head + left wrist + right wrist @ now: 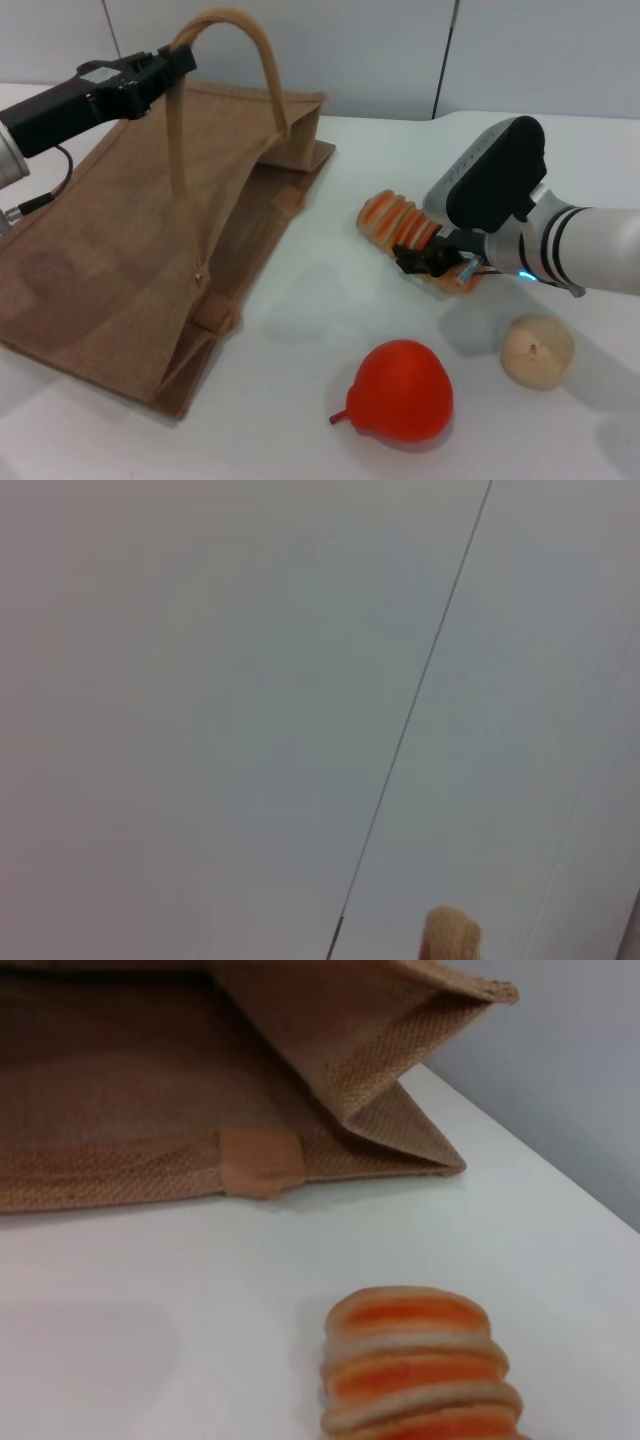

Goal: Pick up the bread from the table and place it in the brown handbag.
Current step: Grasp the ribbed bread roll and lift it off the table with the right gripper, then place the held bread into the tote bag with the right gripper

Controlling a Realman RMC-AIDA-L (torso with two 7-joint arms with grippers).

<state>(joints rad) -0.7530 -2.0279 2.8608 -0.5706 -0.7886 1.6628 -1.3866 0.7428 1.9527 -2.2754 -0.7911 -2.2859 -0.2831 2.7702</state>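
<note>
The bread (392, 218), an orange loaf with cream stripes, lies on the white table (300, 300) right of the brown handbag (130, 260). My right gripper (432, 262) is down over the loaf's near end. The right wrist view shows the bread (415, 1365) close up, with the handbag's (150, 1110) open mouth beyond it. My left gripper (178, 62) is at the upper left, shut on one looped handle (215, 25) of the handbag and holding it up, so the bag's mouth gapes toward the bread. A tip of the handle (450, 935) shows in the left wrist view.
A red pear-shaped fruit (402, 390) lies near the table's front, and a round beige ball (537, 350) sits right of it, below my right arm. A grey wall stands behind the table.
</note>
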